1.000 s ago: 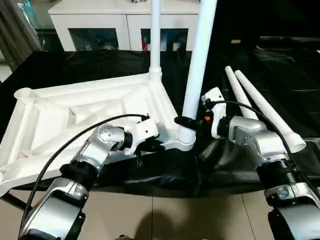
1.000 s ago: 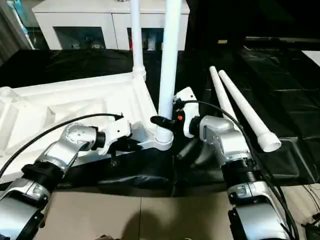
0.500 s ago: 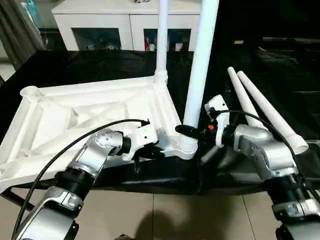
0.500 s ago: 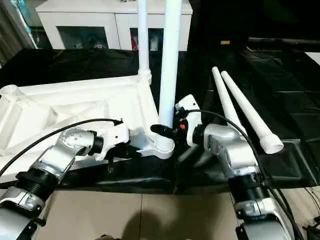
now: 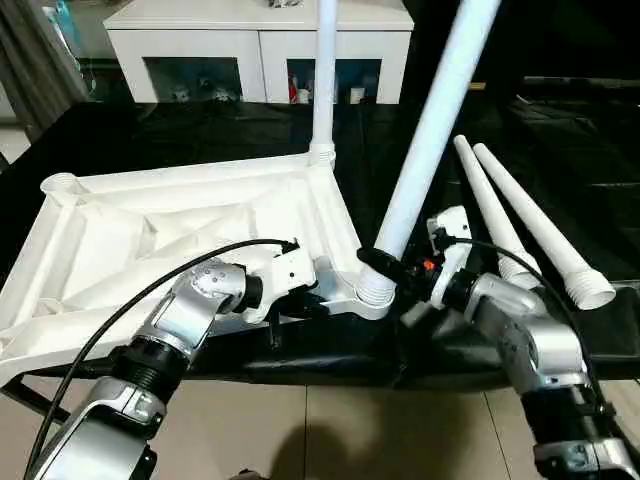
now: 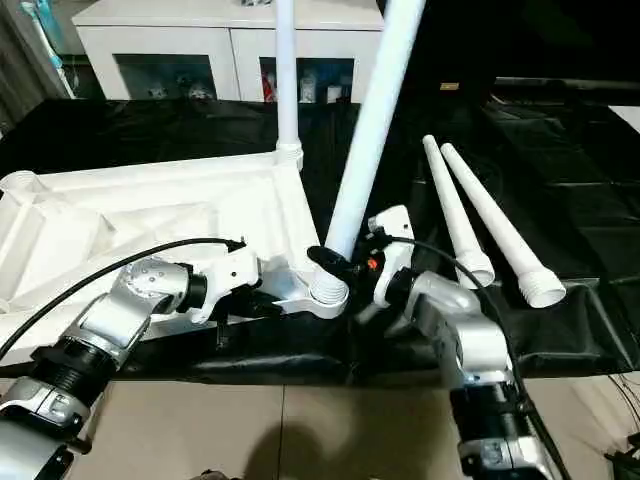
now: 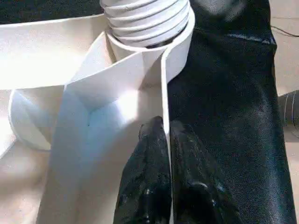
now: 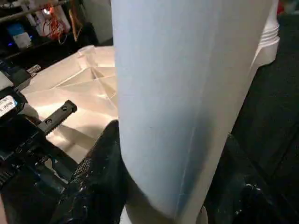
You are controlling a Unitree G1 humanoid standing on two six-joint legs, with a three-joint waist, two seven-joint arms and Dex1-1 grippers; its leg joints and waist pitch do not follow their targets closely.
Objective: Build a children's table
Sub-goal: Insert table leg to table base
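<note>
Black cloth (image 5: 200, 130) is covering your bench, where one upturned top (image 5: 150, 230) is lying with two legs socketed: your right gripper (image 5: 385, 266) is clasping the tilted leg (image 5: 430, 130), your left gripper (image 7: 164, 135) is pinching the rim, and two spare legs (image 5: 520, 215) are lying beside.

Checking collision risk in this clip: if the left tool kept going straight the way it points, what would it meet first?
The left tool, shut on the tabletop's thin edge wall, points along that wall toward the corner socket holding the tilted leg. The socket probably comes first, though depth is unclear.
</note>
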